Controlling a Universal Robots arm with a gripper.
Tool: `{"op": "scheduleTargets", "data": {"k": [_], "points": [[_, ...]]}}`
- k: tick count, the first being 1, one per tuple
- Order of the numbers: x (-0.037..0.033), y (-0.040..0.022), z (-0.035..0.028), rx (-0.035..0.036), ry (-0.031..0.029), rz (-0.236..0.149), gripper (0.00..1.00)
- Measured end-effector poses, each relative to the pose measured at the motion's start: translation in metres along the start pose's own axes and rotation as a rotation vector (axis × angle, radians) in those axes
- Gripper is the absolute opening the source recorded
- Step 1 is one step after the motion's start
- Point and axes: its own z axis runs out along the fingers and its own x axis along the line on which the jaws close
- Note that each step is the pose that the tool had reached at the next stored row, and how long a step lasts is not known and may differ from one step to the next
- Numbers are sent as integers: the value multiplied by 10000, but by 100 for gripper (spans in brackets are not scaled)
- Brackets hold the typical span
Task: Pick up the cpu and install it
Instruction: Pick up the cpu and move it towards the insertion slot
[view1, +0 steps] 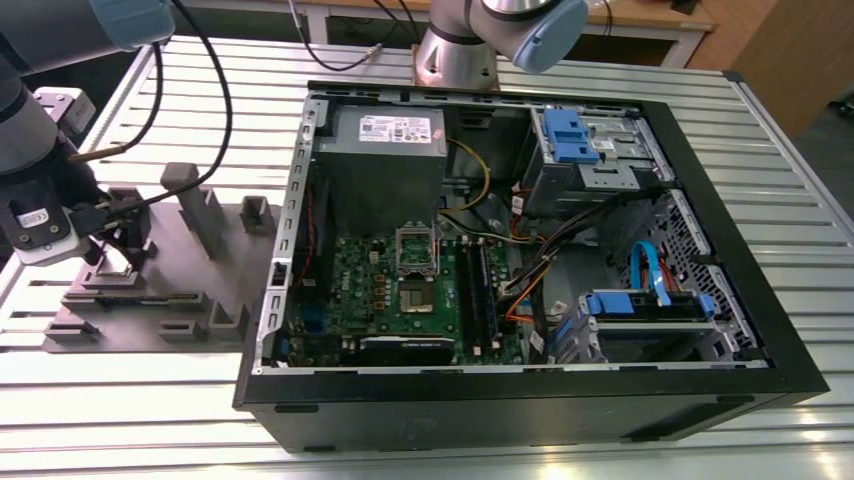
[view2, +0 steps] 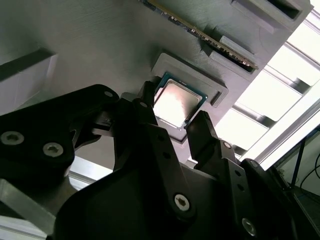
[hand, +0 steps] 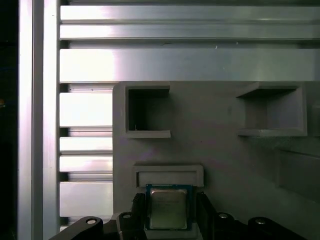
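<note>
Straddling cpu (view2: 176, 102) edges, fingers (view2: 202, 136) slightly apart

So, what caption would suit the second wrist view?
Open pincer straddling the cpu, which lies in its grey holder.

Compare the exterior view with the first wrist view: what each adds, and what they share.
Exterior view: the open black computer case with its motherboard and grey power supply. First wrist view: the cpu up close, seated in its recess, with two empty pockets nearby. Both: the grey fixture, the slatted table and the end effector at the fixture.
</note>
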Motion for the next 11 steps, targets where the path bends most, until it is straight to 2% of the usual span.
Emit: {"op": "scheduleTargets", "data": {"k": [11], "points": [[-12, 0, 10, 1, 2, 0, 53]]}}
